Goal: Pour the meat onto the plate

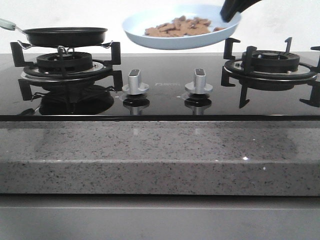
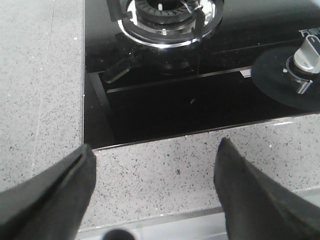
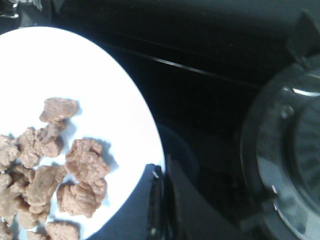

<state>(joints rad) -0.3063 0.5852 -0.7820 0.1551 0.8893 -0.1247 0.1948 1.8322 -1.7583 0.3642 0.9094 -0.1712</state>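
Observation:
The pale light-blue plate (image 1: 150, 35) is held in the air above the stove's middle, tilted a little toward me. The meat (image 1: 180, 26), a heap of reddish-brown pieces, lies on it. My right gripper (image 1: 231, 11) is shut on the plate's right rim. In the right wrist view the plate (image 3: 75, 75) fills the left side, with the meat (image 3: 60, 175) near my gripper (image 3: 162, 185), which pinches the rim. My left gripper (image 2: 152, 165) is open and empty above the granite counter edge; it is not in the front view.
A black frying pan (image 1: 65, 35) sits on the left burner (image 1: 65, 62). The right burner (image 1: 270, 62) is bare. Two silver knobs (image 1: 135, 82) (image 1: 199, 81) stand on the black glass hob. The granite counter (image 1: 160, 155) runs along the front.

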